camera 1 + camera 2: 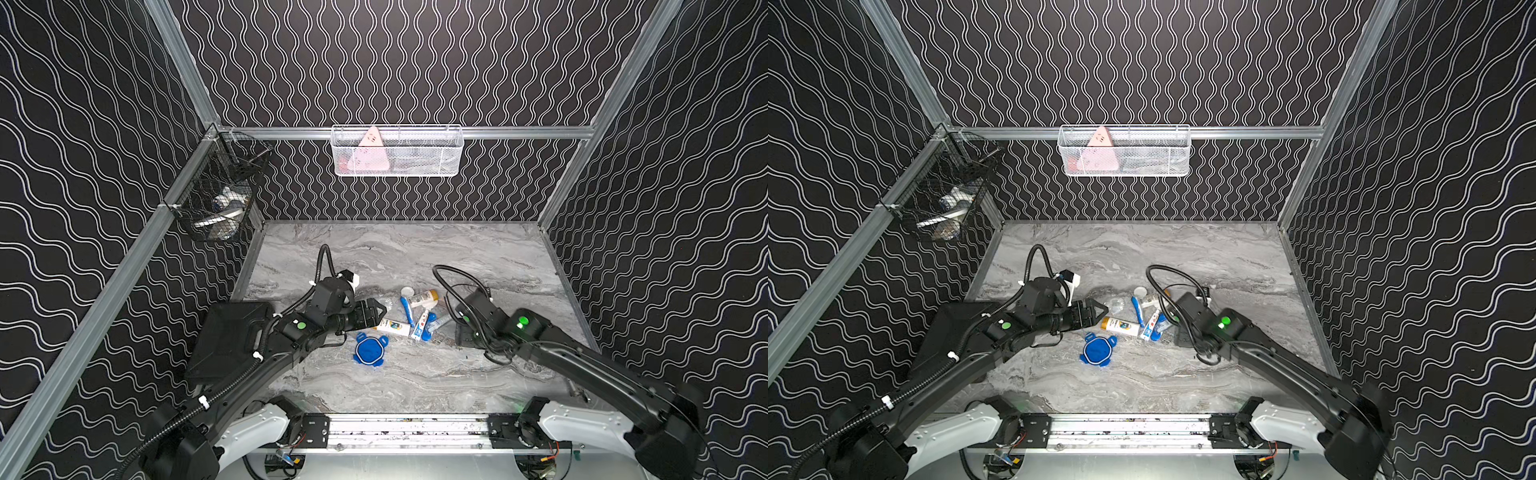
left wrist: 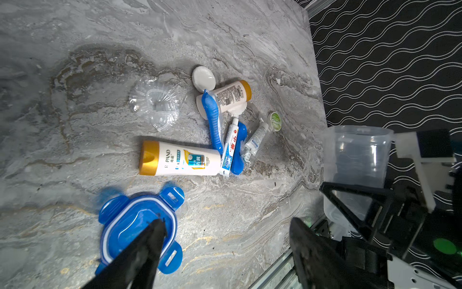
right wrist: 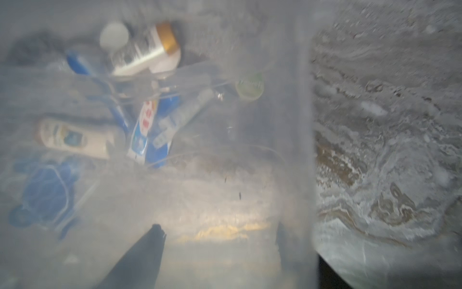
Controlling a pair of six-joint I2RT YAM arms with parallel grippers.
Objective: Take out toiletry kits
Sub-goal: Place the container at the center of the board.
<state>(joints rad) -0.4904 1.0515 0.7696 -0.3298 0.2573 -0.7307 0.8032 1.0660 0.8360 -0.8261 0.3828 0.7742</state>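
a: right, nearest us the blue lid (image 1: 370, 350) lies flat on the marble table (image 1: 415, 382), and the left gripper (image 2: 226, 221) hovers by it, spread wide, empty.
b: the right gripper (image 3: 218, 225)?
a: pinching the clear cup (image 2: 357, 160), off beside the pile, and it looks empty.
b: so the toiletry kits (image 2: 231, 147) are out?
a: i'd say so: one gold-capped bottle (image 2: 180, 159) just past the lid, toothbrush (image 2: 212, 120) and the second bottle (image 2: 232, 96) beyond, all on the table. only the cup to set down, i reckon.
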